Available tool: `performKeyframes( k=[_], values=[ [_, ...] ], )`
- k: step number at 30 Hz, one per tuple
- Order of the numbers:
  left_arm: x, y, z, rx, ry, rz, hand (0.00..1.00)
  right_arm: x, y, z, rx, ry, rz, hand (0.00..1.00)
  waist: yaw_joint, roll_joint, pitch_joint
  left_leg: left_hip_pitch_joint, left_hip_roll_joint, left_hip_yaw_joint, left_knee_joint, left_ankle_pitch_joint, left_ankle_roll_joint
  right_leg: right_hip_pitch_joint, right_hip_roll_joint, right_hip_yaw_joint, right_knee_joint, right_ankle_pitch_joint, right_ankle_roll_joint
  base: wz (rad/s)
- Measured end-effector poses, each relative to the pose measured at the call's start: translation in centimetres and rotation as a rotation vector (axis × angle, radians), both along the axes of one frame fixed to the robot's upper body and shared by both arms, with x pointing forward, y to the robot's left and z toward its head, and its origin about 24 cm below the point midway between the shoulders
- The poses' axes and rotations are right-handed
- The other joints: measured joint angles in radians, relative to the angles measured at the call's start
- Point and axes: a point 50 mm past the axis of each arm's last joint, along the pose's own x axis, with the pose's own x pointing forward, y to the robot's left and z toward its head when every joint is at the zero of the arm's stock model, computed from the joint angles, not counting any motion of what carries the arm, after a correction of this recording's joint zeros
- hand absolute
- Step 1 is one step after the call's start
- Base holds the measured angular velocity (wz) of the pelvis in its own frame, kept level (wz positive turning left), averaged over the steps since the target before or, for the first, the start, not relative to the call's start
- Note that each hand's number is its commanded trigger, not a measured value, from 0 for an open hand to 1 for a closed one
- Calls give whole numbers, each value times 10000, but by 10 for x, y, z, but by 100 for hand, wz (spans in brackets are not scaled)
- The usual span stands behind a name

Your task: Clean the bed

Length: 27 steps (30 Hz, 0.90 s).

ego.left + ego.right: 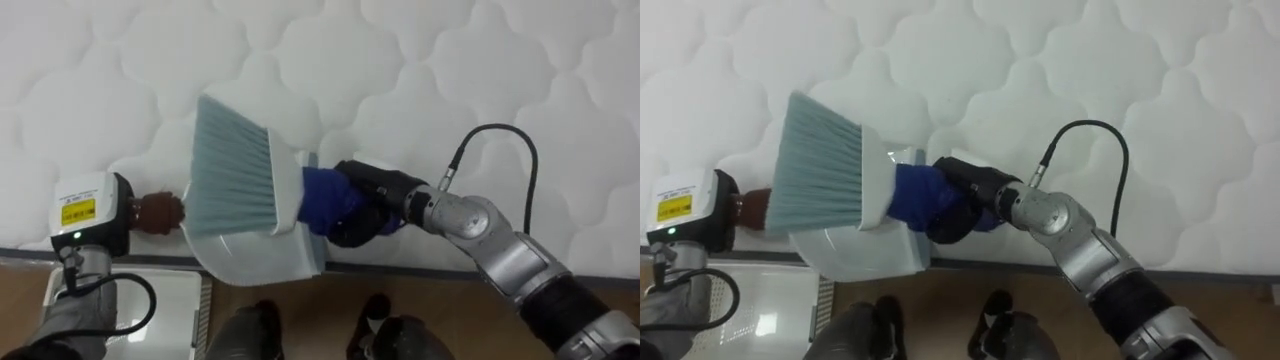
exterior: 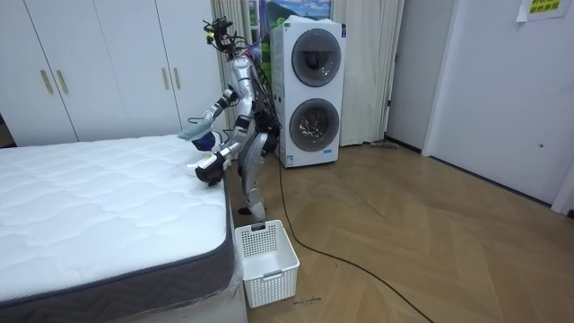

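A hand brush with grey-green bristles (image 1: 235, 165) and a blue handle (image 1: 322, 197) lies over the white quilted mattress (image 1: 400, 60) near its edge. My right hand (image 1: 370, 200) is shut on that blue handle. Under the bristles sits a white dustpan (image 1: 265, 258), its rounded side over the mattress edge. A brown handle (image 1: 160, 212) sticks out from my left hand (image 1: 122, 218), which is shut on it at the far left. In the room view I stand at the bed's side, bent over it, brush (image 2: 192, 135) raised and left hand (image 2: 210, 170) lower.
A white slatted basket (image 2: 265, 260) stands on the wooden floor by the bed's corner, also at the lower left of the left eye view as the basket (image 1: 170, 300). Two stacked washing machines (image 2: 309, 90) stand behind me. Wardrobes line the back wall.
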Motion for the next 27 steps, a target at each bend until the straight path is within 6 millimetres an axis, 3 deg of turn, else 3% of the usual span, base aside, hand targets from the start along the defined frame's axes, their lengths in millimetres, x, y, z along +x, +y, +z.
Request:
performKeyframes(
  k=[5, 7, 8, 9, 10, 11, 19, 23, 27],
  values=[
    [-2, 0, -2, -135, 5, -61, 100, 3, -9, -2, 116, -160, -589, 98, 1, -3, -1, 89, -57, 41, -3, -1, 5, 0, -55, 66, 111, -11, 12, 0],
    [-4, 0, -3, -143, -14, -59, 100, 6, -14, 1, 529, -107, -944, 66, -53, -3, -1, 111, -77, 42, -1, 1, 9, 10, -70, 128, 124, -13, 15, 0],
    [-5, 0, -4, -157, -35, -72, 100, 8, -18, 2, 967, -91, -1318, 58, -99, -2, -1, 153, -87, 40, -3, 6, 17, 64, -102, 96, 131, -15, 19, 0],
    [-5, 0, -5, -172, -31, -85, 100, 8, -21, 2, 1201, -86, -1559, 40, -119, -3, -1, 184, -93, 40, -6, 6, 17, 96, -109, 84, 127, -15, 20, 4],
    [-6, 1, -5, -181, -61, -88, 100, 10, -26, 4, 1539, -230, -2024, 8, -184, -2, -1, 235, -108, 31, -13, 7, 20, 155, -126, 56, 120, -22, 33, 3],
    [-7, 1, -5, -175, -197, -73, 100, 11, -31, 6, 1830, -485, -2478, 2, -251, -2, -1, 291, -111, 27, -16, 1, 31, 221, -137, 37, 108, -26, 41, 4],
    [-15, 2, -6, -508, -1040, 302, 100, 17, -78, 24, 3704, -2028, -6014, 0, -564, 32, -23, 1174, -156, 221, -371, -6, 36, 913, -28, 363, -142, -49, 186, -5],
    [-29, -3, -14, -905, -1401, 634, 100, 7, -114, 23, 4681, -2655, -8327, 0, -586, 215, -164, 1911, -165, 422, -887, 2, 27, 1571, 119, 406, -761, 162, 306, -14],
    [-39, -7, -18, -1121, -1503, 500, 100, -8, -135, 14, 5321, -2797, -9927, 0, -672, 330, -255, 2520, -191, 512, -1281, 1, 28, 2159, 124, 329, -1014, 189, 400, -2]
  ],
)
